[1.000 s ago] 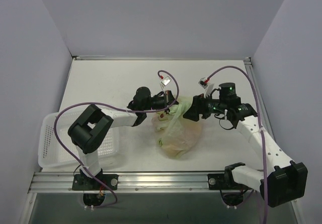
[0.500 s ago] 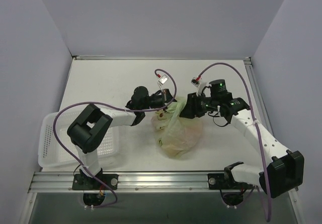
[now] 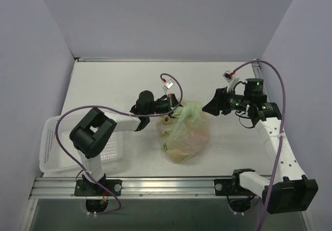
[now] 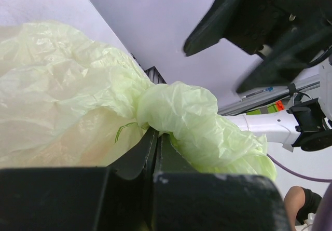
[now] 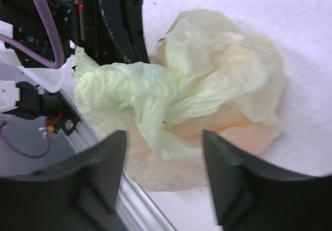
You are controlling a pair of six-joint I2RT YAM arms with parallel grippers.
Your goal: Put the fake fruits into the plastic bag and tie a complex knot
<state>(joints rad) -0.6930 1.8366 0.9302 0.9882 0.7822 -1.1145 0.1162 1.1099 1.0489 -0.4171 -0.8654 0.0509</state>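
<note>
The pale green plastic bag (image 3: pixel 184 137) lies mid-table, and the fake fruits (image 3: pixel 196 135) show through its film as orange and yellow tints and a red spot near the knot. Its neck is twisted into a bunched knot (image 3: pixel 188 109) (image 4: pixel 179 111) (image 5: pixel 129 85). My left gripper (image 3: pixel 175 106) (image 4: pixel 155 133) is shut on the bag film right at the knot. My right gripper (image 3: pixel 208 107) (image 5: pixel 165 137) hangs open just right of the knot, apart from the bag, with nothing between its fingers. The left gripper (image 5: pixel 111 23) also shows in the right wrist view, behind the knot.
A white perforated basket (image 3: pixel 52 153) sits at the table's near left, beside the left arm's base. Purple cables (image 3: pixel 171 80) loop above both wrists. Grey walls close in the table on three sides, and a metal rail (image 3: pixel 166 185) runs along the near edge.
The right gripper reached in to the bag's neck and narrowed, then drew back to the right. The left gripper and the bag have barely moved.
</note>
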